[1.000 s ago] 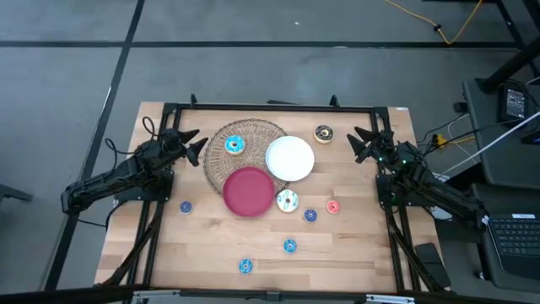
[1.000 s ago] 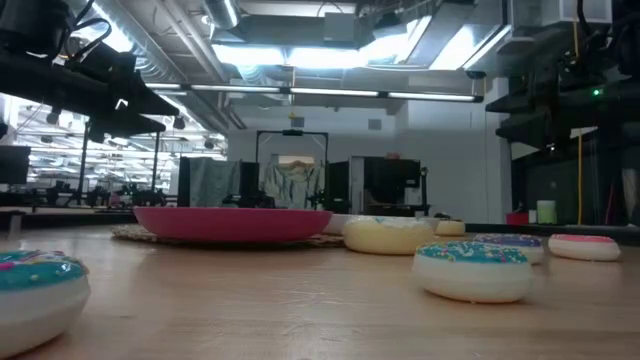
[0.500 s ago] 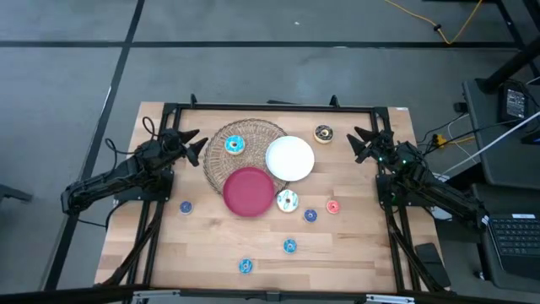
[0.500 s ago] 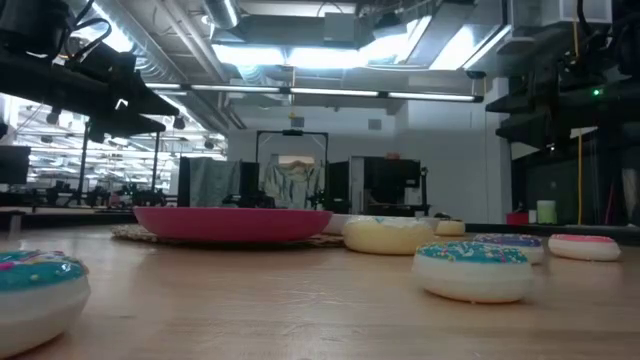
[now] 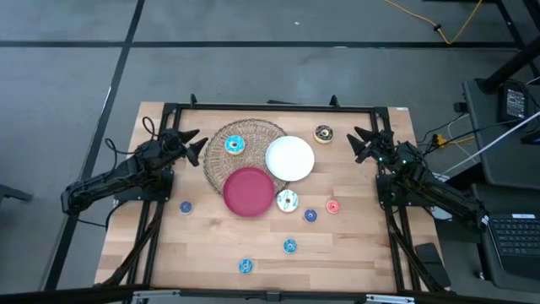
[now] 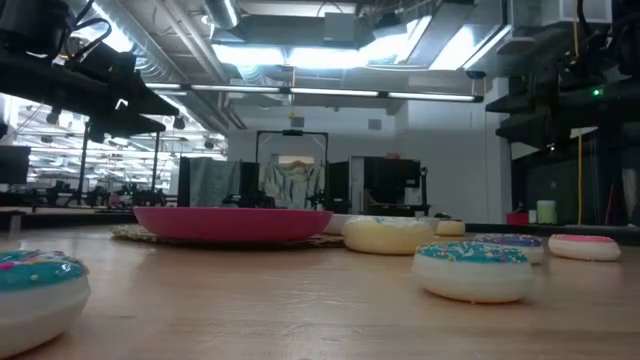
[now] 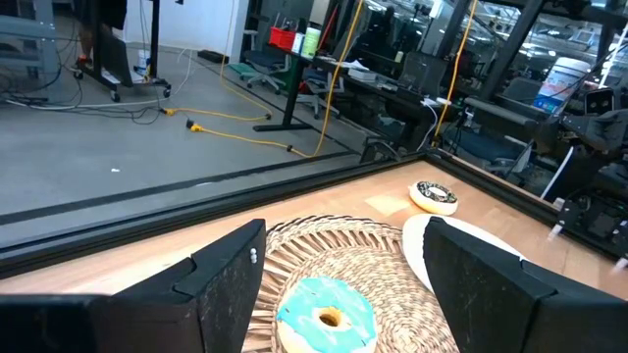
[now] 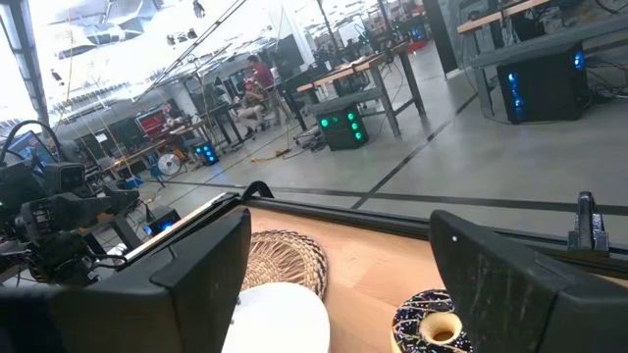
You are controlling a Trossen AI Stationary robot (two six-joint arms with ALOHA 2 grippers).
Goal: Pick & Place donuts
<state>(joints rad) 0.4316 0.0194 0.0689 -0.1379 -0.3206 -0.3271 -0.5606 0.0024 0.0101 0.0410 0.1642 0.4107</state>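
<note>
Several toy donuts lie about the table. A cyan one [image 5: 234, 145] [image 7: 325, 311] sits on the wicker mat; a chocolate-brown one [image 5: 323, 133] [image 8: 432, 332] lies near the far edge. A white-sprinkled one [image 5: 288, 201] rests by the red plate. Small blue [image 5: 186, 207], navy [image 5: 310, 215], red [image 5: 332, 206] and two cyan-blue ones [image 5: 289, 246] [image 5: 245, 266] lie toward the near edge. My left gripper [image 5: 192, 142] [image 7: 339, 270] hovers open at the mat's left side. My right gripper [image 5: 359, 143] [image 8: 339, 284] hovers open right of the brown donut.
A round wicker mat [image 5: 221, 160] carries a red plate [image 5: 249, 192] and touches a white plate [image 5: 290, 159]. A black frame [image 5: 270, 107] runs along the table's far edge. Bare wood lies along the near edge [image 5: 354, 262].
</note>
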